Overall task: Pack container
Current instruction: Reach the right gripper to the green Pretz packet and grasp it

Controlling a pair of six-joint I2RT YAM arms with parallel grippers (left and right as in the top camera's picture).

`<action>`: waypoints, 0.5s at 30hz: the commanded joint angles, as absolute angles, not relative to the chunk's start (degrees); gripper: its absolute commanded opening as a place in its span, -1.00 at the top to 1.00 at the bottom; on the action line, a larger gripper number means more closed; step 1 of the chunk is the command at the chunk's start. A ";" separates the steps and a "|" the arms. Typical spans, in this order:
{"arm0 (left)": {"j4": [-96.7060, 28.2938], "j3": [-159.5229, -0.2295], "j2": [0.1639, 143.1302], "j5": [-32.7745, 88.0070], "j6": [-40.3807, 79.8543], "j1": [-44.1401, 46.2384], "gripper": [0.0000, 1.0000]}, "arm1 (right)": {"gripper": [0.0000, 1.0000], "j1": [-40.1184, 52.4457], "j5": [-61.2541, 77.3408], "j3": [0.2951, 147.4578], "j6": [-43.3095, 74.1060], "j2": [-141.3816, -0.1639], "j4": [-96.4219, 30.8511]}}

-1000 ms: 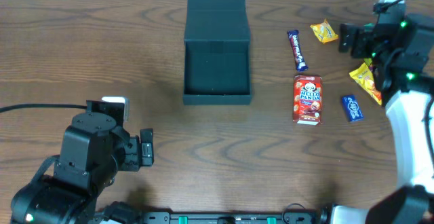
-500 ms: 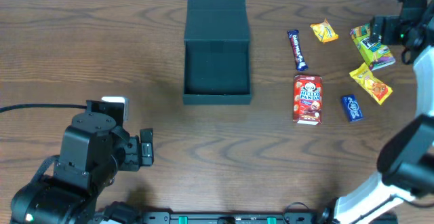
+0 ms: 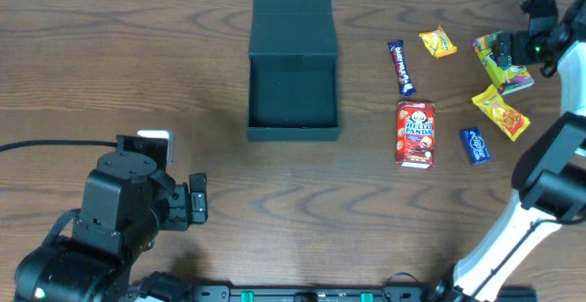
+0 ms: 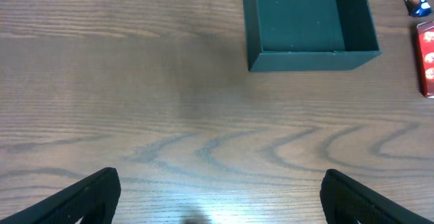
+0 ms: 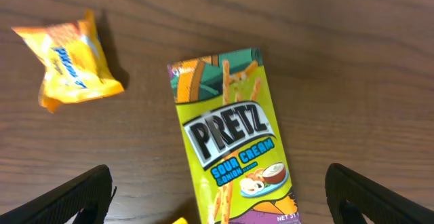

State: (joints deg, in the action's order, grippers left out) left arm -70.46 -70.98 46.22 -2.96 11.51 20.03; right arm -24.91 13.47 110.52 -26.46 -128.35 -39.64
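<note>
The container (image 3: 293,134) is a dark teal-black open box at the table's back centre, with its flap lid (image 3: 291,14) laid back behind it. It looks empty, and also shows in the left wrist view (image 4: 308,60). My left gripper (image 3: 197,201) is open and empty over bare wood at the front left, well short of the box (image 4: 220,207). My right gripper (image 3: 524,44) is open at the far right, above a green Pretz box (image 3: 503,62). In the right wrist view the Pretz box (image 5: 227,136) lies between the spread fingers (image 5: 224,203), not held.
Right of the container lie a dark blue bar (image 3: 401,68), a red Hello Panda box (image 3: 415,133), a small blue packet (image 3: 474,145) and two yellow packets (image 3: 438,42) (image 3: 501,113). One yellow packet (image 5: 71,61) shows in the right wrist view.
My right arm has swung right and toward the back edge, uncovering the Pretz box. The left arm and the snacks have not moved.
</note>
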 commanded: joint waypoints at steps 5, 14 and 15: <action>-70.50 -71.68 46.06 -2.96 10.28 19.88 -0.90 | -0.99 -26.06 13.37 111.85 -27.86 -133.43 -38.83; -70.50 -71.68 46.06 -2.96 10.28 19.88 -0.91 | -0.98 -26.39 12.78 111.85 -25.82 -135.90 -35.86; -70.50 -71.68 46.06 -2.94 10.28 19.88 -0.91 | -0.98 -26.39 12.38 111.85 -25.45 -135.90 -35.53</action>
